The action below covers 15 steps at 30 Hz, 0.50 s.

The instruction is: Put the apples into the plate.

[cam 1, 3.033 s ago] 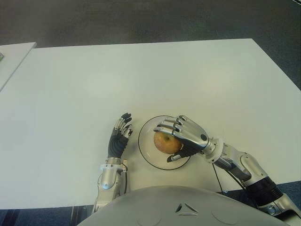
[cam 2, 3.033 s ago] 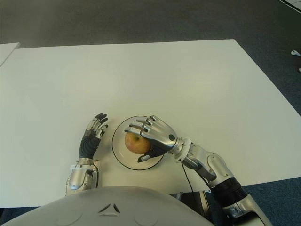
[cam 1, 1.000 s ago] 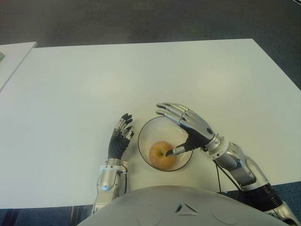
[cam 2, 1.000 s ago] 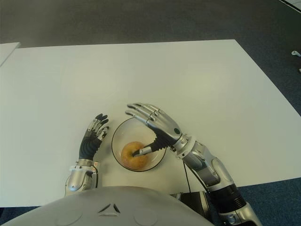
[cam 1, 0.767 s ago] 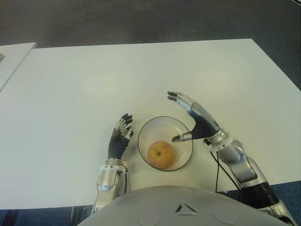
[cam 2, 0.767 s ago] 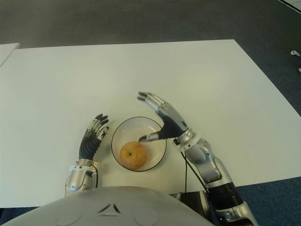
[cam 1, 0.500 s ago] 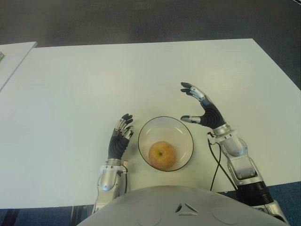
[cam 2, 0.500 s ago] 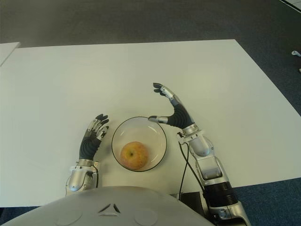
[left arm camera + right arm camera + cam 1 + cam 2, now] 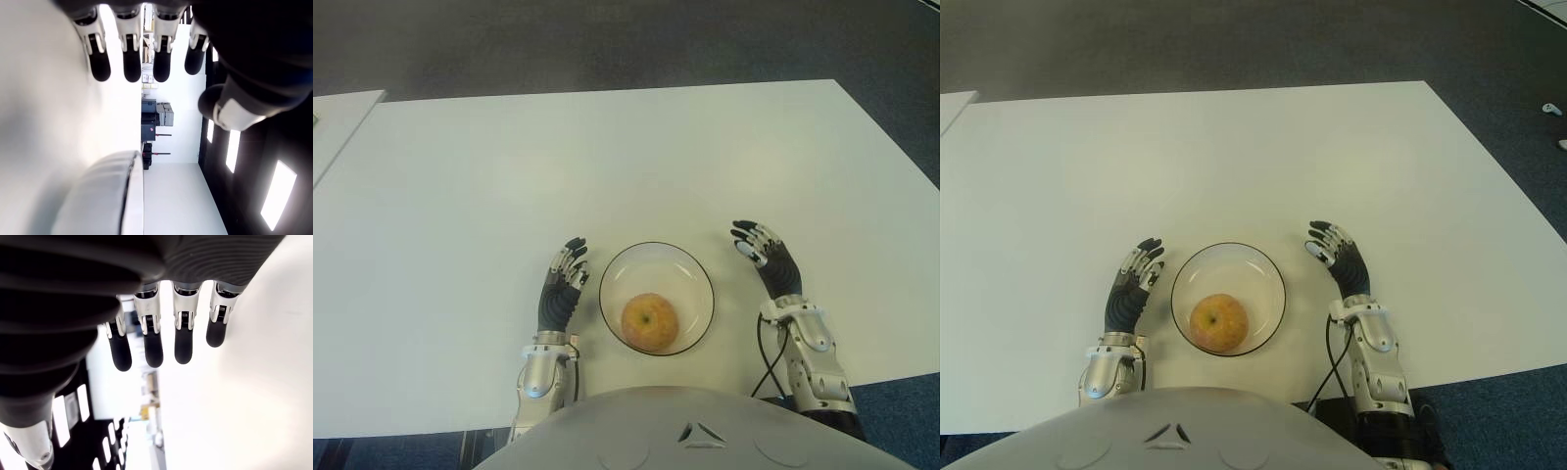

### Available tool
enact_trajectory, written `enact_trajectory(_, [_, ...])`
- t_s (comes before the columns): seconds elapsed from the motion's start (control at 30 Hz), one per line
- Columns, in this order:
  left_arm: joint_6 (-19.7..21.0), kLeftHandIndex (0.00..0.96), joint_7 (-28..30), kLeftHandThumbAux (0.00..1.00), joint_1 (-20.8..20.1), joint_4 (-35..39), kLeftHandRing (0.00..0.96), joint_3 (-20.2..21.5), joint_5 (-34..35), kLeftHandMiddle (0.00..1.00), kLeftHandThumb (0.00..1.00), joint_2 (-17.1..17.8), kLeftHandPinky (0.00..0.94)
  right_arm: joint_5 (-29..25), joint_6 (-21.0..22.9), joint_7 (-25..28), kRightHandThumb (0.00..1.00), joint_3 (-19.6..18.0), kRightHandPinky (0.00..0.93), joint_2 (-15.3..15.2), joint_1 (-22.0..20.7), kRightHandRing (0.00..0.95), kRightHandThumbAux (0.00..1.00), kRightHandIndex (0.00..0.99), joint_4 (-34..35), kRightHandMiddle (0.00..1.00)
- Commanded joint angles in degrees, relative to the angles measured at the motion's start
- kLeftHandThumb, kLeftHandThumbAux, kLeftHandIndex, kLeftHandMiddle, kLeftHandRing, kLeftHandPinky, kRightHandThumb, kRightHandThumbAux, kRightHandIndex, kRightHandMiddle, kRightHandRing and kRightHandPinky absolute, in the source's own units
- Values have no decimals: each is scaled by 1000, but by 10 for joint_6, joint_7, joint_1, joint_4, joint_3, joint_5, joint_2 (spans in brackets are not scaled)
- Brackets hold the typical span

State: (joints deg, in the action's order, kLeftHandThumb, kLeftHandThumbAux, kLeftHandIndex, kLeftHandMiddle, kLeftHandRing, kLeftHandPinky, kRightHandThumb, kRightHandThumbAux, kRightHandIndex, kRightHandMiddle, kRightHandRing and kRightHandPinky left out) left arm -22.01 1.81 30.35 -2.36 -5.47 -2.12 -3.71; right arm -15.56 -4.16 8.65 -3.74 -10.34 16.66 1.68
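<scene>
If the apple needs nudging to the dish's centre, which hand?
Either, marginally the left. The apple sits left of centre in the plate. Left hand and right hand flank it, both open.

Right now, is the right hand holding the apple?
No, the apple lies alone in the plate, and the right hand shows open beside it.

Left hand extended forward, fingers gently curved and slightly spread, holding nothing. Right hand likewise extended, fingers curved and relaxed, empty, forearm angled back toward the torso.
</scene>
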Motion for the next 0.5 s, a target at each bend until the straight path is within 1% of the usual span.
enact_trajectory(0.03, [38,163,-9,535,24,-28,150,5,1,159,145,3,193,10,11,0,270,-7,253,9,10,221,659,244,-18,245])
enact_trajectory(0.17, [34,166,-2,538,27,-28,153,9,9,163,144,6,198,25,7,3,242,-5,243,9,16,220,655,218,-22,238])
enact_trajectory(0.27, [31,167,3,534,28,-28,151,11,15,160,140,10,191,34,2,5,236,-2,255,10,19,225,655,207,-24,238])
enact_trajectory(0.37, [29,157,8,532,30,-26,144,11,19,154,132,15,178,43,-10,9,245,2,270,11,22,234,659,204,-29,241])
enact_trajectory(0.5, [29,143,9,539,33,-23,133,11,21,143,129,19,166,49,-24,12,264,6,263,16,25,233,668,204,-36,240])
